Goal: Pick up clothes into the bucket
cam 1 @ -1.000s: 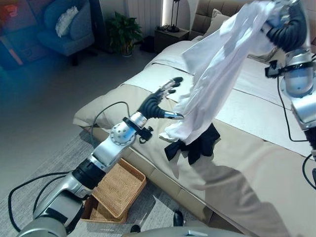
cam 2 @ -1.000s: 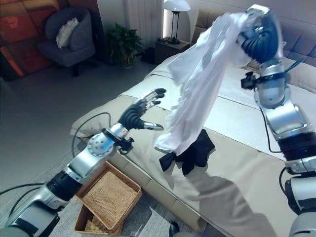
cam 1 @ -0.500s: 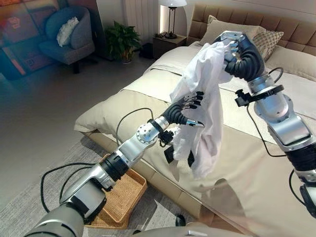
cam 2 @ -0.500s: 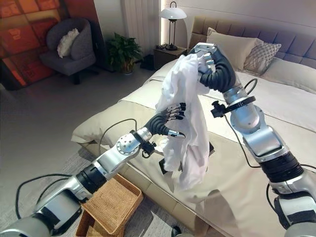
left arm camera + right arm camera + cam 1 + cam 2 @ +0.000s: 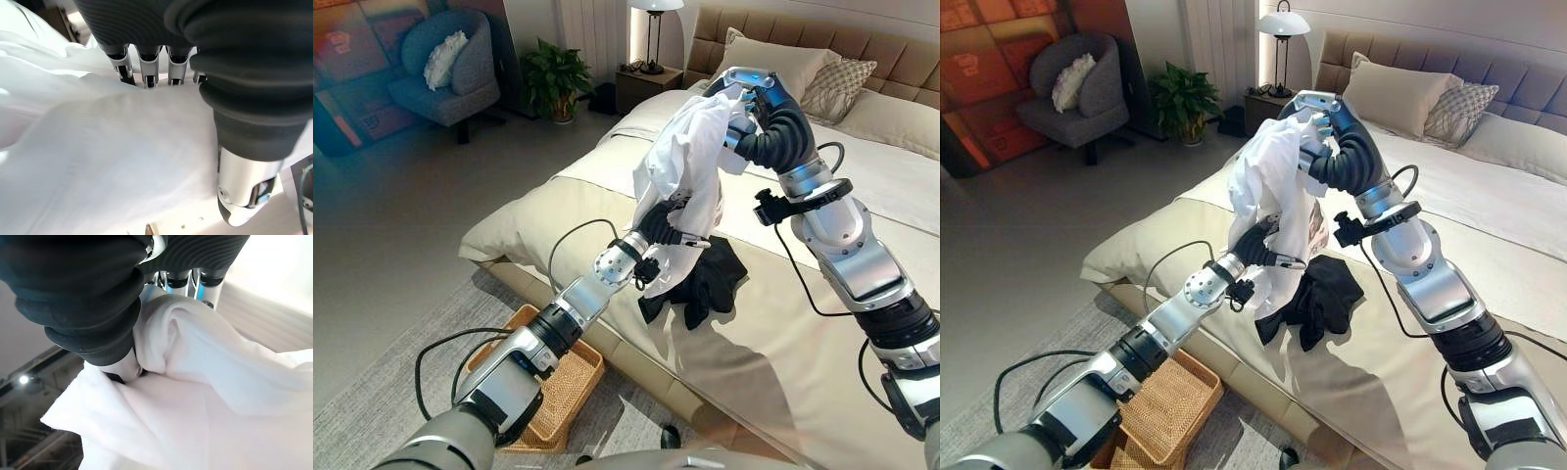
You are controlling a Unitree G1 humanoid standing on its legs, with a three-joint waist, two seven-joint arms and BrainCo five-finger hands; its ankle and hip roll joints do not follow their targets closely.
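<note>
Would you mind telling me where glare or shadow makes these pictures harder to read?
Left wrist view: the white garment is glare-washed, its folds faint. Right wrist view: bright wash above the cloth. Left eye view: the arms cast a soft shadow on the bed; the lamp is lit.

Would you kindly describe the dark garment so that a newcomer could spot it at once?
Start at the beige bed and go to its near edge, above the wicker basket on the floor. The black garment lies crumpled there, just below the hanging white shirt; it is the one dark cloth.
</note>
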